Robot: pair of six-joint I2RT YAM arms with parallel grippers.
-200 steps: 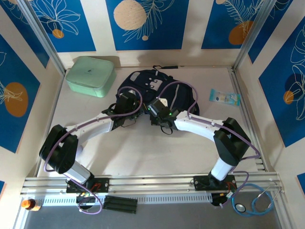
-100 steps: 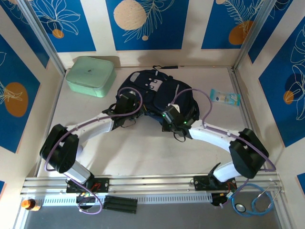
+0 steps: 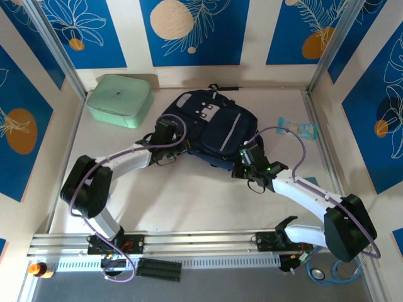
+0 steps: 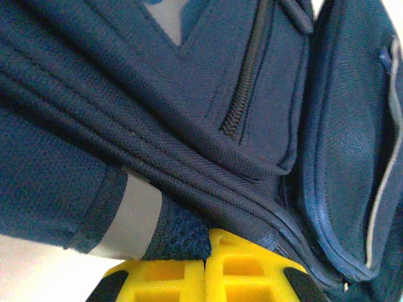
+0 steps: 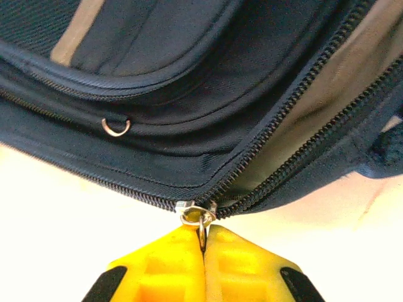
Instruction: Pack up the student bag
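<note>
The student bag, a navy-blue backpack with a grey stripe, lies flat at the back middle of the table. My left gripper sits at the bag's left edge. In the left wrist view its yellow fingers are shut on a dark mesh fold of the bag. My right gripper is at the bag's near right edge. In the right wrist view it is shut on the metal zipper pull. Right of the slider the zipper gapes and pale lining shows.
A mint-green case stands at the back left. A blue-and-white packet lies right of the bag near the right rail. A stethoscope and a small orange bottle lie off the table's front edge.
My right gripper has closed on the zipper pull and travelled right and nearer along the bag's edge. The bag has shifted and turned slightly rightward. The left gripper kept its hold.
</note>
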